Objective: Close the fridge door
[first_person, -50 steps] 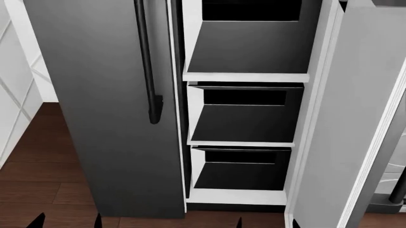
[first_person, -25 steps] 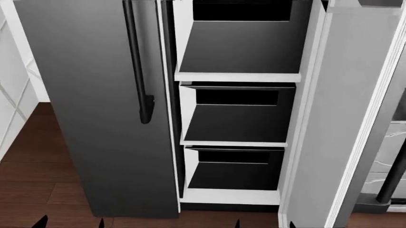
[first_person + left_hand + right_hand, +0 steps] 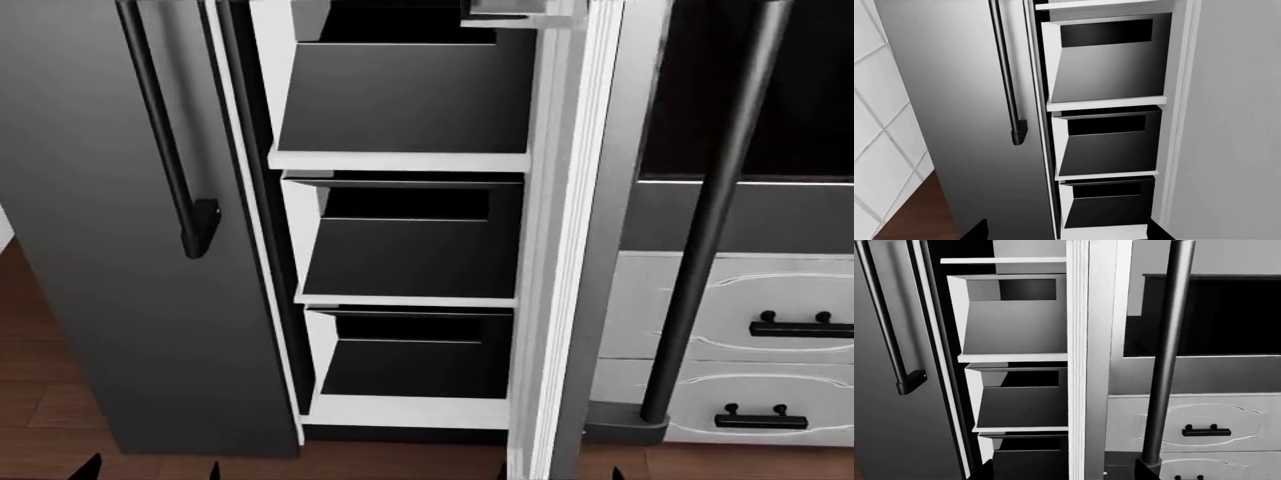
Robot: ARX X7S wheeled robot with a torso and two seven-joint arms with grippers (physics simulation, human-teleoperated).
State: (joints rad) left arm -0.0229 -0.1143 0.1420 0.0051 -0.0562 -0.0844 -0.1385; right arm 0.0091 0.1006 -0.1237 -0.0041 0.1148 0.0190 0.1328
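The fridge door (image 3: 577,240) stands open and edge-on in the head view, with its white edge facing me and its long black bar handle (image 3: 710,220) on its right. The right wrist view has that fridge door (image 3: 1087,360) and handle (image 3: 1166,350) dead ahead. In the left wrist view only the door's pale inner side (image 3: 1234,120) shows. Dark shelf bins (image 3: 400,250) fill the open compartment. My left gripper (image 3: 147,472) and right gripper (image 3: 561,474) sit low at the frame's bottom edge, both open and empty. Left gripper (image 3: 1066,235) and right gripper (image 3: 1067,472) fingertips stand wide apart.
The fridge's other door (image 3: 120,220), dark grey with a black handle (image 3: 167,140), is shut on the left. Right of the open door are white drawer fronts (image 3: 747,310) with small black handles and dark oven glass (image 3: 801,90). Brown wood floor (image 3: 40,400) lies below.
The head view has shifted to the right: the shut left door slid toward the frame's left. The open door, earlier seen from its inner side, now stands edge-on with its handle and the drawers in view.
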